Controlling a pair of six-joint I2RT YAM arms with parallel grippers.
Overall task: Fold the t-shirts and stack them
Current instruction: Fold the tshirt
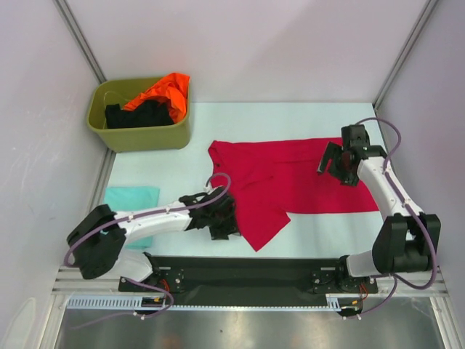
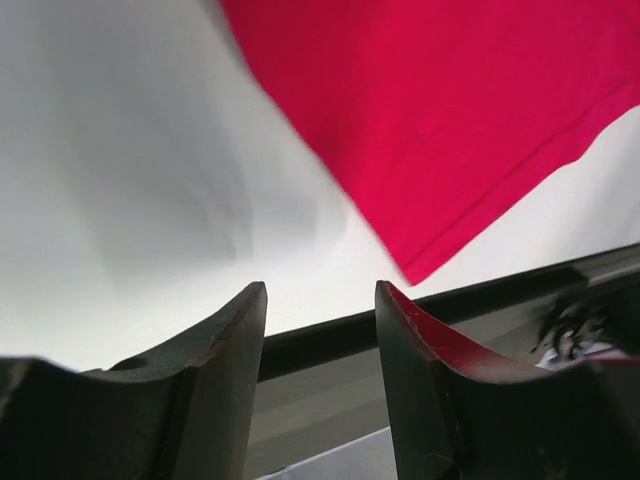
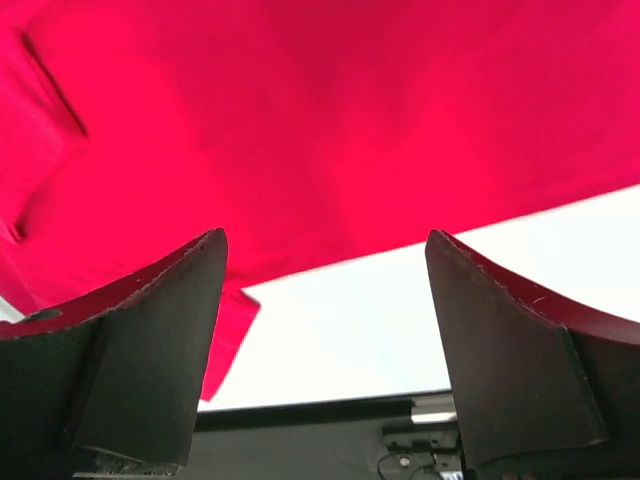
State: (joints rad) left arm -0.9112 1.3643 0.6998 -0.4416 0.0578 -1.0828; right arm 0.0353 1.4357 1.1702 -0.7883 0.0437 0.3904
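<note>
Plainly both empty — right gripper (image 3: 325, 240) wide above red t-shirt (image 1: 290, 178), left gripper (image 2: 320, 292) half-open near its corner.

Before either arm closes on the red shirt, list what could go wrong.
1. The red t-shirt has a flap pointing toward the black base rail. A pull from the open left gripper might drag it off the table.
2. The left arm crosses over the folded teal t-shirt. A low sweep could ruffle it.
3. The open right gripper hovers over the cloth and may pinch only its top layer.
</note>
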